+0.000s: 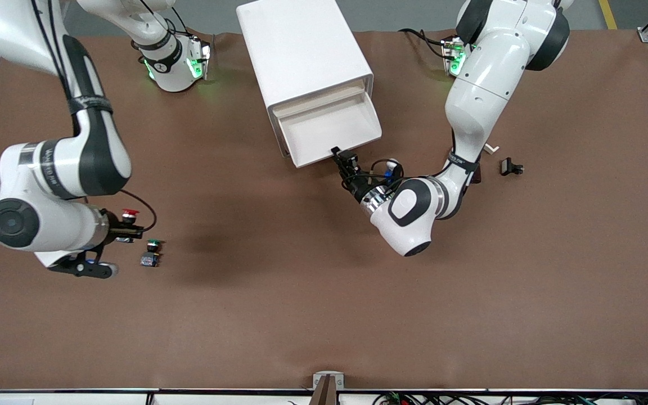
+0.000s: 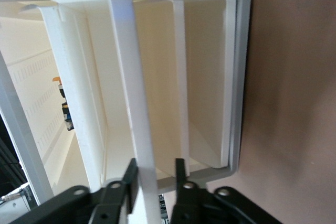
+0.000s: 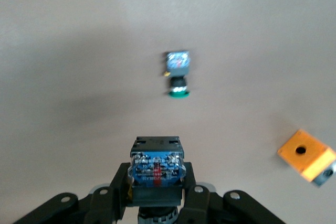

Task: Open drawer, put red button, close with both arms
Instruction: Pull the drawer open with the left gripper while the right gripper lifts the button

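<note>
Drawer [image 1: 324, 126] pulled open (topmost); red button [image 1: 129, 214] aloft, gripped.

The open drawer [image 1: 328, 125] has only small things toward the back, so its mouth can be entered from above. The left claw [image 1: 337, 154] blocks its front lip at about 5 o'clock. The cabinet [image 1: 301, 50] walls its 12 o'clock side.

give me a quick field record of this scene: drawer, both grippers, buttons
drawer: top drawer pulled out of white cabinet, small things visible inside
left gripper: at the drawer's front lip, fingers either side of it
right gripper: shut on red button, toward the right arm's end of the table
green button: on table, beside the right gripper
</note>
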Robot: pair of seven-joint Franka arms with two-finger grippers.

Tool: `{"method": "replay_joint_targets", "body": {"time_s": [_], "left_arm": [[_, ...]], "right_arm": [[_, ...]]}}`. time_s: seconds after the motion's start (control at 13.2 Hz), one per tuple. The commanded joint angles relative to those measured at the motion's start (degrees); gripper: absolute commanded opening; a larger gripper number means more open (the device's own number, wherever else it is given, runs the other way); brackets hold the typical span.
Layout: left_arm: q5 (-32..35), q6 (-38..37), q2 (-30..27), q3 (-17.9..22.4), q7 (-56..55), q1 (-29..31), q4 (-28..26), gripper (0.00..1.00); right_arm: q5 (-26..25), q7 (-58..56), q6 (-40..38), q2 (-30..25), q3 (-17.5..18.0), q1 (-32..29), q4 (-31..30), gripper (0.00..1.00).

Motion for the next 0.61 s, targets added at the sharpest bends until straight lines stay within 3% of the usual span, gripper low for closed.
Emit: {"method": "replay_joint_targets", "body": {"time_s": [0.0, 0.23, 0.38, 0.53], "left_arm": [[0.0, 0.4, -0.2, 0.8, 0.7, 0.1, 0.9, 1.0], [0.1, 0.4, -0.4, 1.1, 1.1, 2.5, 6.9, 1.0], [0.3, 0.4, -2.3, 5.0, 4.1, 3.4, 8.6, 1.0], [0.5, 0.1, -6.4, 11.9, 12.3, 3.3, 8.5, 1.0]], "right_arm": [[-0.2, 9.9, -3.1, -0.3, 0.0, 4.4, 1.6, 0.28], [2.2, 22.5, -4.6, -0.6, 0.0, 10.6, 1.6, 0.28], [6.6, 31.5, -4.7, -0.9, 0.1, 13.8, 1.6, 0.28], [9.4, 41.5, -4.8, -1.3, 0.1, 18.4, 1.6, 0.28]]}}
